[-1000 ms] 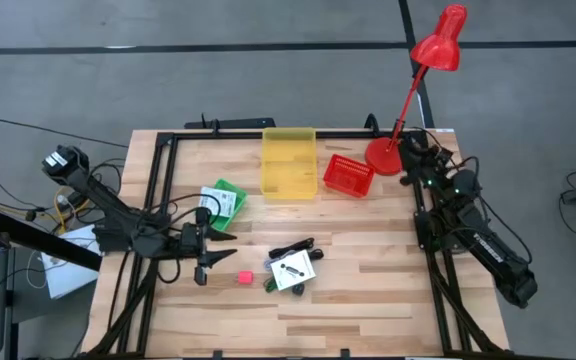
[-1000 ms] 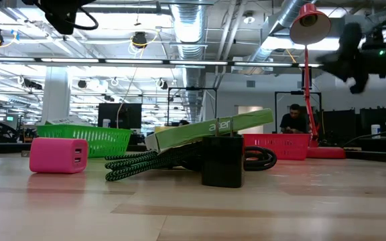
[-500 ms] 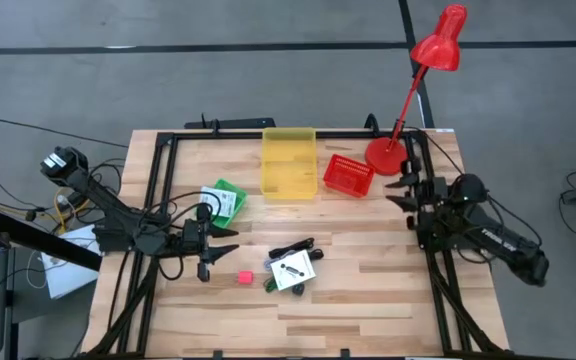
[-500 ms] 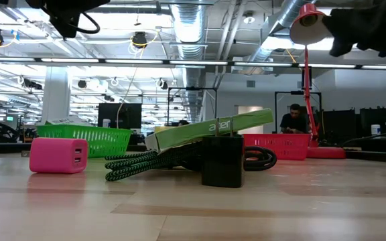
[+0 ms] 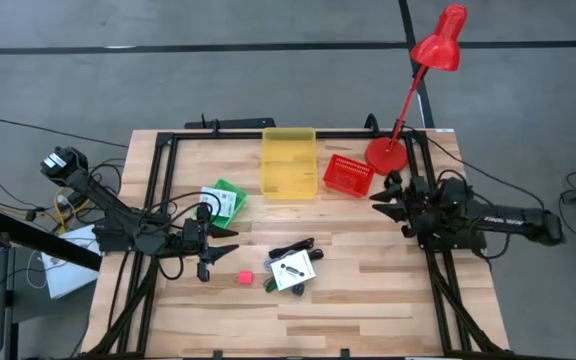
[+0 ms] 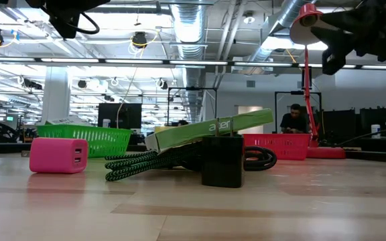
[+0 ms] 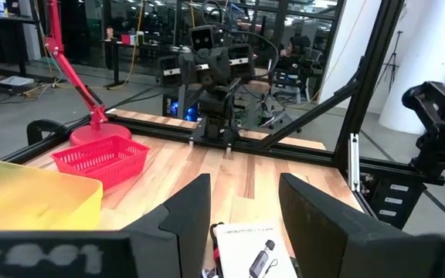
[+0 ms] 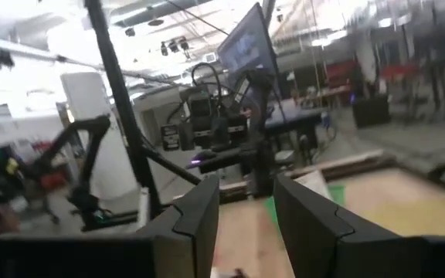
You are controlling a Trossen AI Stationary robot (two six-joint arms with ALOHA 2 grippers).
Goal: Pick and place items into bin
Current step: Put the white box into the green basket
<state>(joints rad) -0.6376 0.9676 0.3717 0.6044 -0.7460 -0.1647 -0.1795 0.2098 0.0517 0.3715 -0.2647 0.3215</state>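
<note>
left gripper (image 5: 216,252) stood parted, empty, beside pink cube (image 5: 244,277): judged light, rigid; pinch across flat sides

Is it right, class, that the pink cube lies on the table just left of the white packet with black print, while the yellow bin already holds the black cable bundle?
Not quite. The high view shows the yellow bin holding nothing; the black cable bundle lies on the table against the white packet with black print. The pink cube does lie just left of that packet.
</note>
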